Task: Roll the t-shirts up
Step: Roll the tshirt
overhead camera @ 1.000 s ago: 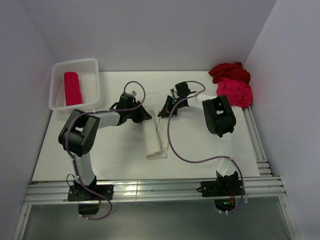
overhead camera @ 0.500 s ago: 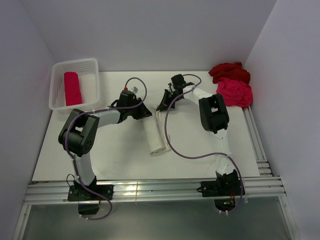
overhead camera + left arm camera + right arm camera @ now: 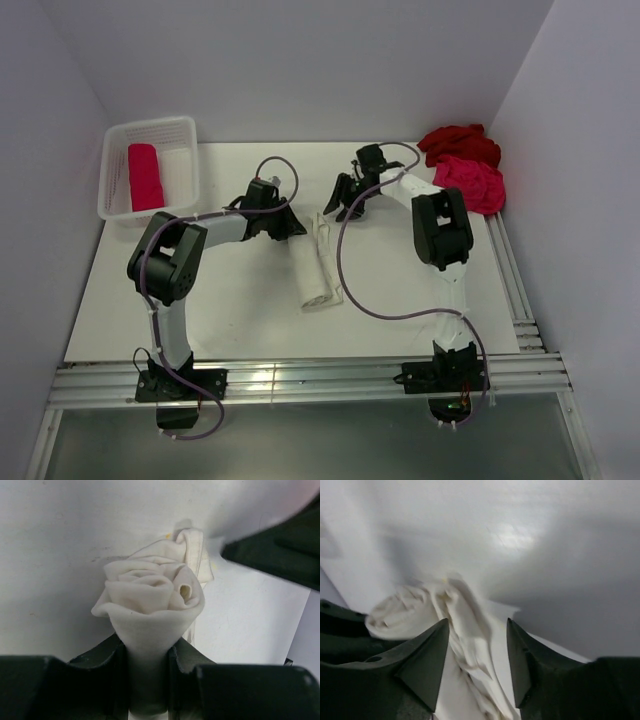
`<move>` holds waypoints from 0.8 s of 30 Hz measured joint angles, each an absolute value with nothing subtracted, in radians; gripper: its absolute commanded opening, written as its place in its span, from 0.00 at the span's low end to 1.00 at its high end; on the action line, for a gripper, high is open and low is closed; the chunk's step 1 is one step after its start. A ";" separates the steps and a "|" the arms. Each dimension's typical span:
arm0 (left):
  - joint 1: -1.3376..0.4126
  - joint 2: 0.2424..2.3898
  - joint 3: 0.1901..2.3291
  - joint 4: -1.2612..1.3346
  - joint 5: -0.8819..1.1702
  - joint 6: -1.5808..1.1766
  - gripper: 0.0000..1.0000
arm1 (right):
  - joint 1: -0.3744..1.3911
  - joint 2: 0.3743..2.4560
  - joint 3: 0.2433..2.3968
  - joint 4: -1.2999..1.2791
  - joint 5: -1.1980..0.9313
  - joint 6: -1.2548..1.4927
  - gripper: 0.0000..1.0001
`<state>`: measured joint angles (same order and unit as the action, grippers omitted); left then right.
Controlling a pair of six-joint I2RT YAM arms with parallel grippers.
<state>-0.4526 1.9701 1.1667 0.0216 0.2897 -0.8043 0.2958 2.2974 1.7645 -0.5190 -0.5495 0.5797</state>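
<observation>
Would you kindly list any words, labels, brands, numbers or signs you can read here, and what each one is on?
None: no text can be read in any view.
The cream shirt, the red shirts and the basket show no print, tag or label.

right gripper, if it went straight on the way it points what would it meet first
Probably the cream-white t-shirt: its loose, unrolled part lies straight ahead of the open right gripper, though the depth is unclear.
</observation>
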 measured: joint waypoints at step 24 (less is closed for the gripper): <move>-0.459 1.974 1.217 -0.108 0.247 -0.934 0.00 | 0.892 1.722 1.416 -0.694 0.137 0.550 0.88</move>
